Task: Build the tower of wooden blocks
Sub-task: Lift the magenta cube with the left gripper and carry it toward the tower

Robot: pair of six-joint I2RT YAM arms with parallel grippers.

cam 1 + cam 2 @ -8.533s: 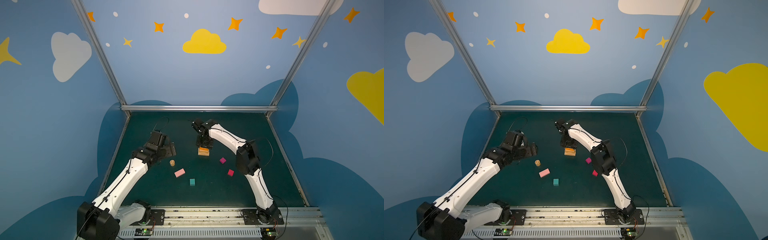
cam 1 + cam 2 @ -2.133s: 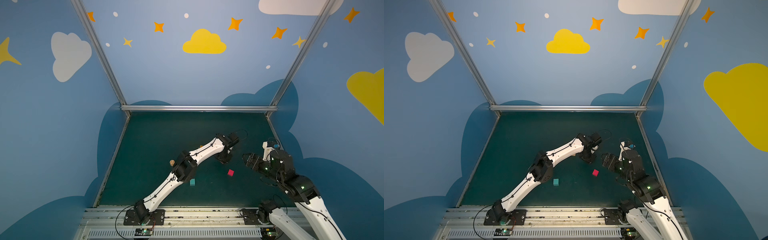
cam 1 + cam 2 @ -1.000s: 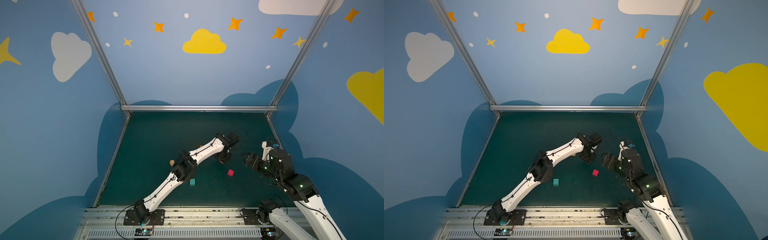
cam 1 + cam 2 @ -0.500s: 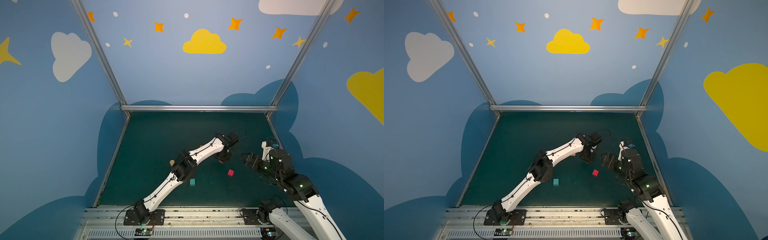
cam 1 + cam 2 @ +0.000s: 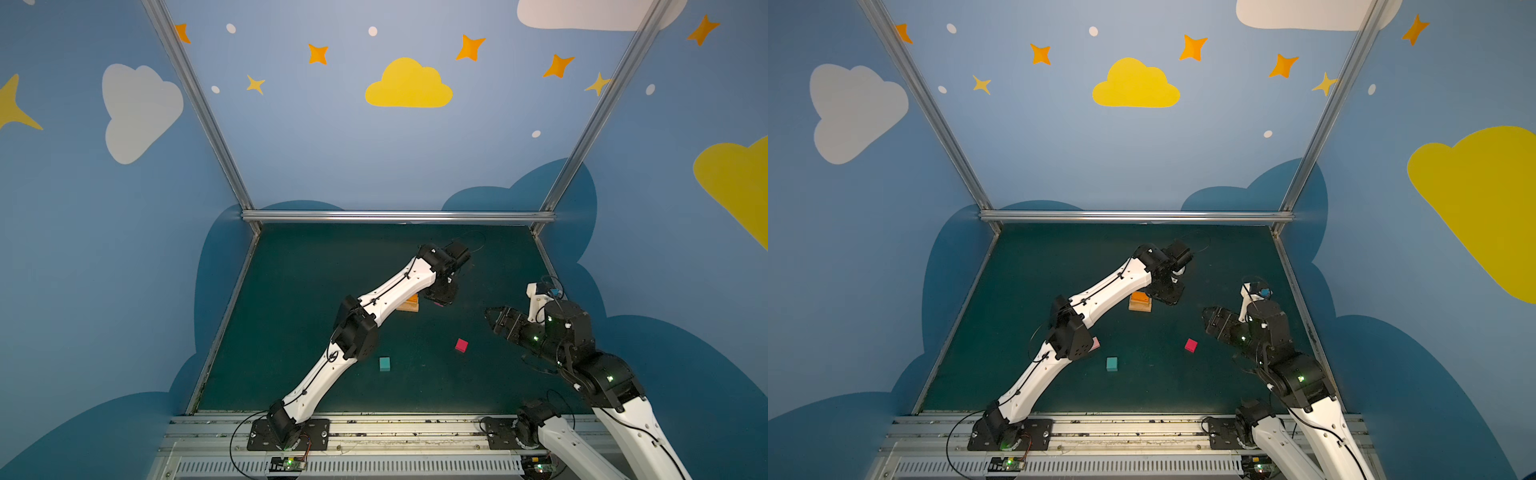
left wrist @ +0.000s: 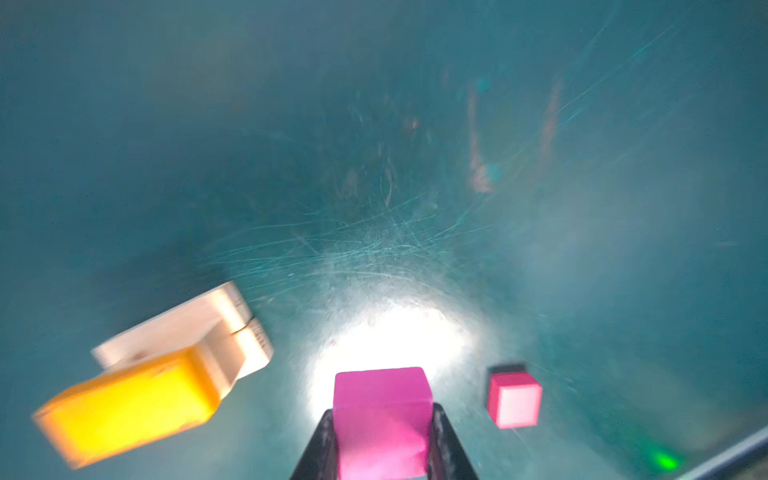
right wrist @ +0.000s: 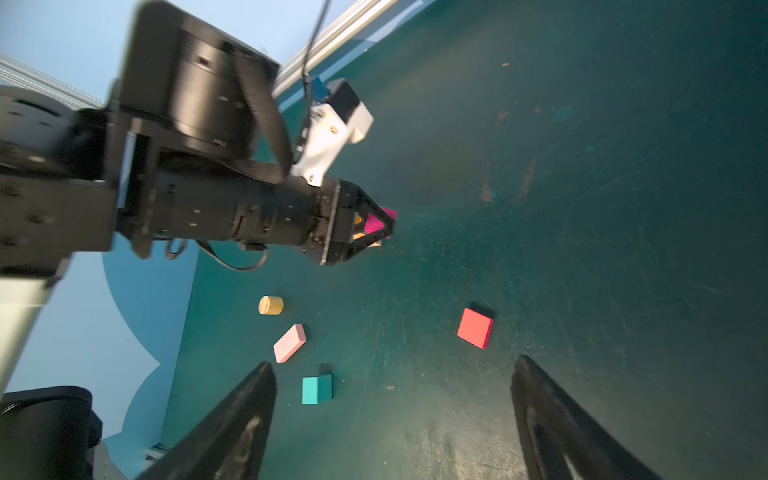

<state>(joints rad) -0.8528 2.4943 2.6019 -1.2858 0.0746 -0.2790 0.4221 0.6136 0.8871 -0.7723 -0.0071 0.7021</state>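
Tower [image 5: 1140,302] has tan and orange only; left claw [image 7: 376,226] pinches magenta cube [image 6: 380,415]; right claw [image 7: 394,362] wide open, empty; four blocks [image 7: 317,389] wait.

Left arm [image 5: 390,291] crossing orange-topped tan stack [image 5: 409,308] (partly hidden), red cube [image 5: 461,345], teal cube [image 5: 385,364] lying apart

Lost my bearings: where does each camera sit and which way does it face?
Top views: high over the arm bases, looking down; left arm and right arm show.
Left wrist: behind left end effector gripping magenta cube, facing the table.
Right wrist: behind open right end effector, facing the left one.
Shared: both wrists see red cube.
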